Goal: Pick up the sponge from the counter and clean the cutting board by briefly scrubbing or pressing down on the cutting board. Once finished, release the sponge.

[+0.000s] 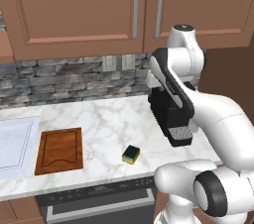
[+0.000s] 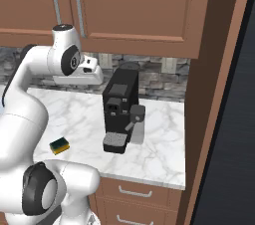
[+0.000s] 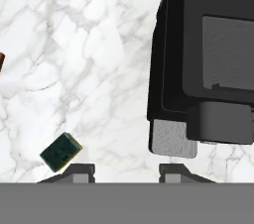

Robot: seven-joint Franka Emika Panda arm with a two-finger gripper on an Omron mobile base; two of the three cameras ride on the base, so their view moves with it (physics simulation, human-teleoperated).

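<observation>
The sponge point(image 1: 131, 154) lies green side up on the counter point(image 1: 104, 119), near its front edge, well apart from the cutting board point(image 1: 59, 150). The jaws hang high above, wide apart and holding nothing. The black coffee machine point(image 2: 119, 109) is close, so the arm could bump it going down.

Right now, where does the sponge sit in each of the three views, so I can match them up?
Left base view: sponge low centre, near the counter's front edge, right of the cutting board.
Right base view: sponge lower left, left of the black coffee machine.
Hand view: sponge lower left, green side up, just above the left fingertip.
Shared landmark: the coffee machine, with the sponge on bare marble beside it.
</observation>
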